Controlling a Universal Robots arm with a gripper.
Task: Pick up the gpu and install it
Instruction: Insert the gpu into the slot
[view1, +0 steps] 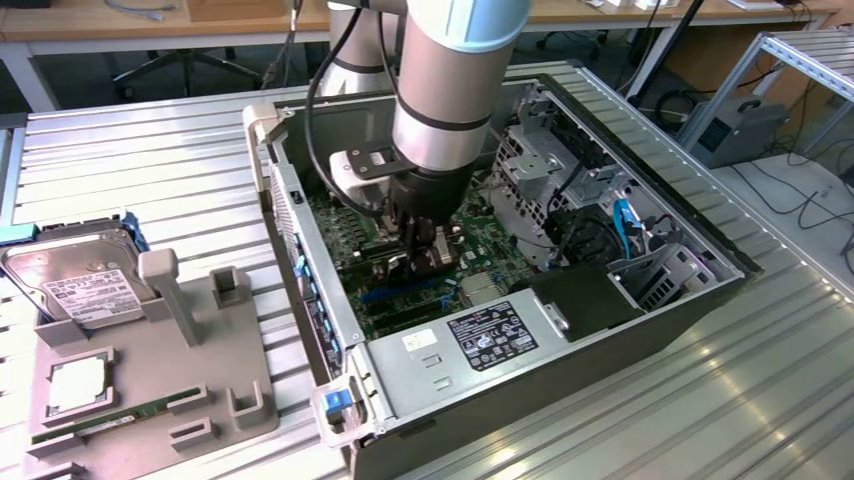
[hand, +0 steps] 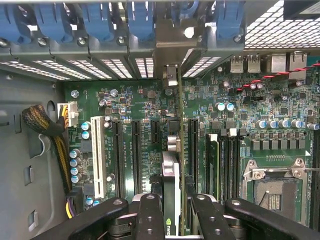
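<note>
The slatted metal surface (view1: 134, 160) carries a computer case (view1: 287, 220) laid on its side near the middle with the open side up, probably so that the arm (view1: 447, 90) can come straight down at the motherboard (hand: 135, 107). The arm reaches into the case close to its rear wall, and the gripper (view1: 420, 235) is closed on the gpu (hand: 172, 175), one finger pressed against each flat face. The card is held on edge, running parallel to the long black expansion slots (hand: 136, 155) and directly over the board. This pose seems chosen so that its lower edge meets a slot squarely and its end meets the row of rear openings under the blue retainers (hand: 100, 20). Whether the edge is already in a slot cannot be told. The gpu looks thin, dark and flat, with a narrow silver bracket (hand: 171, 76) at the end against the case's rear wall.
</note>
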